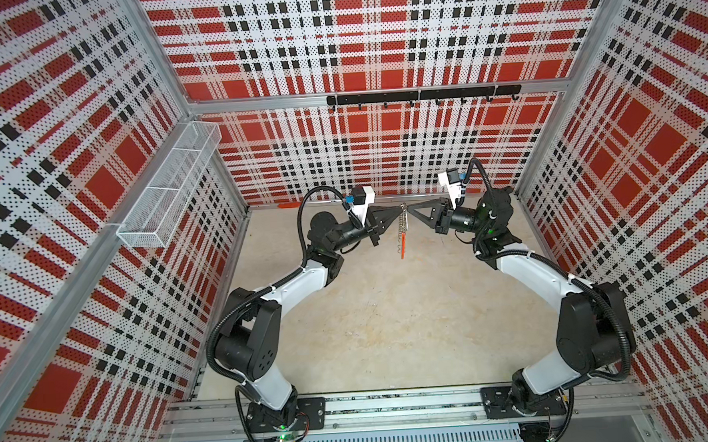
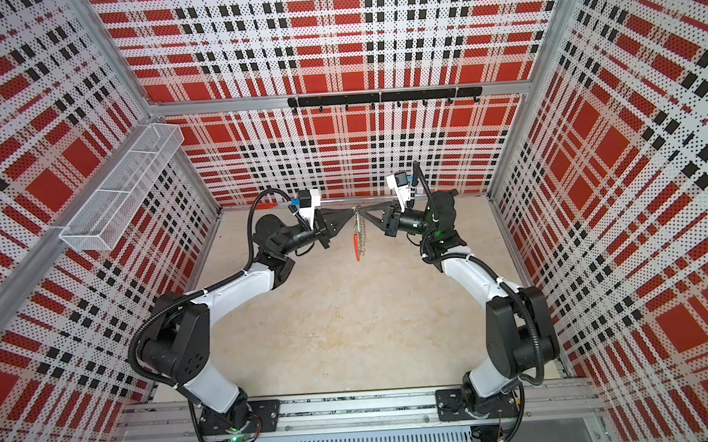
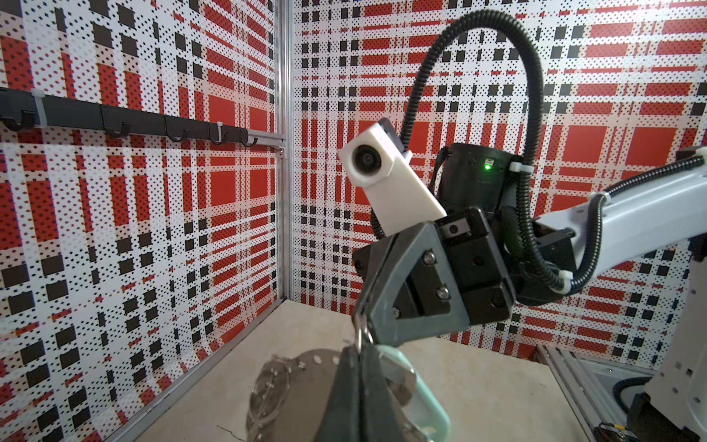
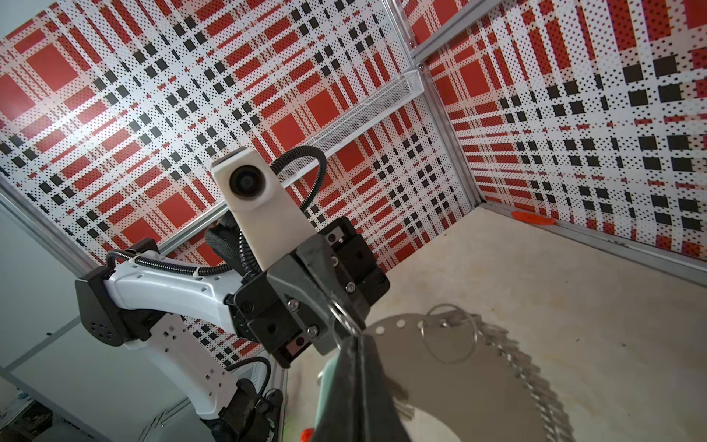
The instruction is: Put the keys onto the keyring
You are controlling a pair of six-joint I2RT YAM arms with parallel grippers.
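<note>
Plaid wall, mesh basket, keyring midair

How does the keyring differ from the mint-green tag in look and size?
Size: the keyring is a wide flat ring; the tag is much smaller. Colour: the keyring is grey with an orange-red segment; the tag is pale mint. Rim: the keyring carries many wire clips; the tag is plain, with rounded corners. Both hang above the table.
</note>
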